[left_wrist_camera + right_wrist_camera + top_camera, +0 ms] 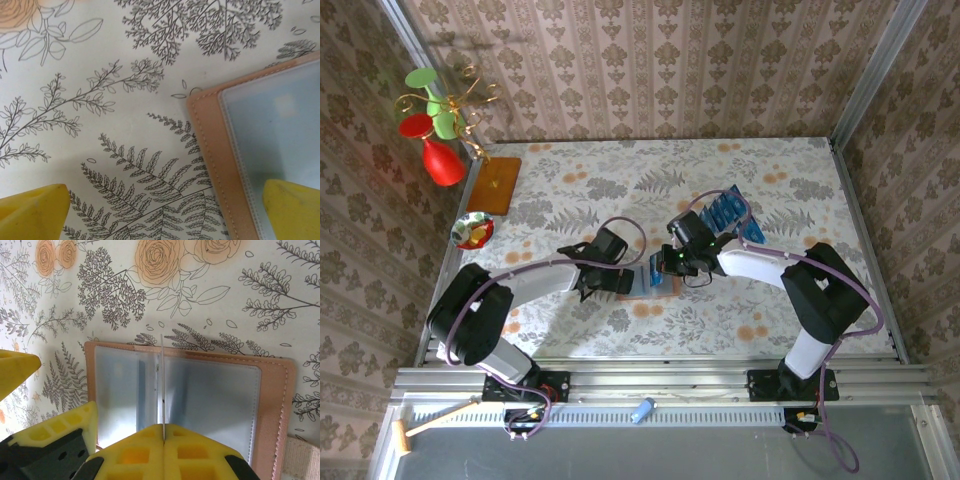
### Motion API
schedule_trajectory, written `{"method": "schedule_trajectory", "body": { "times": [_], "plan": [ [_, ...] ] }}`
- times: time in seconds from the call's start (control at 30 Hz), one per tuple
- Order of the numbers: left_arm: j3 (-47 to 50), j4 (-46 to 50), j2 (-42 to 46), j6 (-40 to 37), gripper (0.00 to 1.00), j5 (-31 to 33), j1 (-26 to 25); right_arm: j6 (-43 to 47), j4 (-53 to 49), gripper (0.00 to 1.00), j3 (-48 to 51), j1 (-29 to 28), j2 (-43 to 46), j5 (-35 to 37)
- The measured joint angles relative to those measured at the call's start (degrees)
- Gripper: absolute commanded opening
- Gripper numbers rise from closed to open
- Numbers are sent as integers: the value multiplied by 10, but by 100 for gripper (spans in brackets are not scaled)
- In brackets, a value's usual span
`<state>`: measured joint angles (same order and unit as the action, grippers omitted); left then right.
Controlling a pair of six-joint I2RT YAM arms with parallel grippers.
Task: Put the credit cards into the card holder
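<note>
A: The left gripper (pixel 162 210) is spread wide, one finger over the open holder (pixel 207 150) on the table (pixel 100 75). Pinning it?
B: Can't tell. If not, it may slide when the card (pixel 162 385), pinched edge-on by the right gripper (pixel 163 440) over the fold, misses the slot.

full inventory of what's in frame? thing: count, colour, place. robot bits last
table: 1, pale floral cloth, under everything
card holder: 1, brown, greyish inside, lying open at table centre
credit cards: fanned pile, blue, right of centre; count unclear
held card: 1, seen edge-on, upright over the card holder
wooden board: 1, orange-brown, far left corner
ornament: 1, red and green with gold wire, by the wooden board
small bowl: 1, mixed colours inside, left edge
blue object: 1, small, on the front rail
left gripper: yellow fingers, open, astride the card holder's edge
right gripper: yellow fingers, shut on the held card
</note>
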<state>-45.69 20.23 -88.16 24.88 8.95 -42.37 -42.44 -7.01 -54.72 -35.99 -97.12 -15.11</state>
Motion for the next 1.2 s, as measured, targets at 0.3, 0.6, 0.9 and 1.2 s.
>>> {"method": "schedule_trajectory", "body": {
  "times": [0.3, 0.6, 0.9, 1.2],
  "plan": [
    [9, -1, 0, 7, 100, 12, 0, -2, 24, 0, 14, 0, 4, -4],
    [11, 1, 5, 9, 100, 19, 0, -17, 101, 0, 57, 1, 20, -9],
    [14, 11, 11, 9, 100, 25, 0, -35, 207, 0, 106, 1, 20, -24],
    [16, 12, 12, 9, 100, 29, 0, -56, 287, 0, 138, 1, 17, -26]
  ]
}}
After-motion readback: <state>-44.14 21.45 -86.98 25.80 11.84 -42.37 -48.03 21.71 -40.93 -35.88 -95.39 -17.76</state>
